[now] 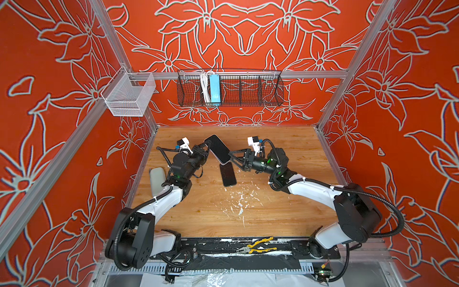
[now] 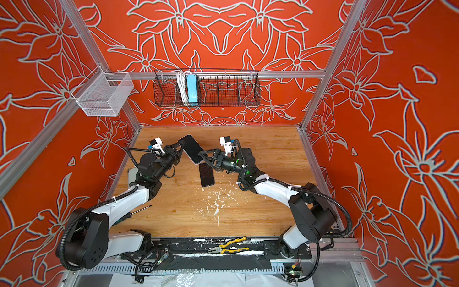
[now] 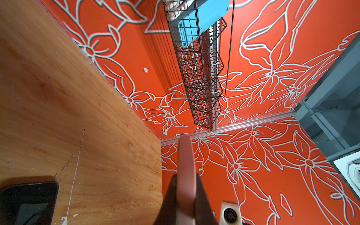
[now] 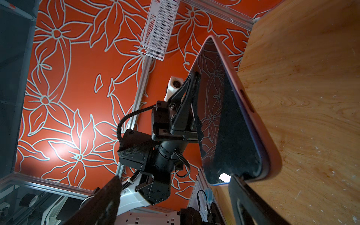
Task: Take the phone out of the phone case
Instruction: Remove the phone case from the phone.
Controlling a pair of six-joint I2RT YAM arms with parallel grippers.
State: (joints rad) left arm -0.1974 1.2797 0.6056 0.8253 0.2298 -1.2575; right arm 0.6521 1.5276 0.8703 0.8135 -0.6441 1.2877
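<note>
Both top views up. My left end effector [image 1: 208,144] is clenched on the phone case [image 1: 219,149], holding it off the table [image 1: 211,211] and tilted, between the middle and the far edge. The phone [image 2: 191,148] shows as a dark glossy face inside the pink rim. My right end effector [image 1: 232,157] sits at the case's lower end with its jaws spread wide, nothing between them. Just below, a loose dark handset [image 1: 228,175] lies flat near the middle of the table. A pale grey slab [image 1: 157,180] rests against the left edge, and yellow-handled pliers [image 1: 258,246] lie along the near edge.

Left wrist now: I see the case [image 3: 185,165] edge-on, a thin pink strip pinched between two dark fingers [image 3: 202,198]. The handset [image 3: 29,200] is flat on the wood.

Right wrist: the screen [image 4: 229,136] mirrors the flowered wall, with the pink rim [image 4: 272,157] around it. The left fingers [image 4: 191,83] clamp its upper end. One of my right fingers [image 4: 245,200] sits by the case's corner; touching or not, I cannot tell.
</note>
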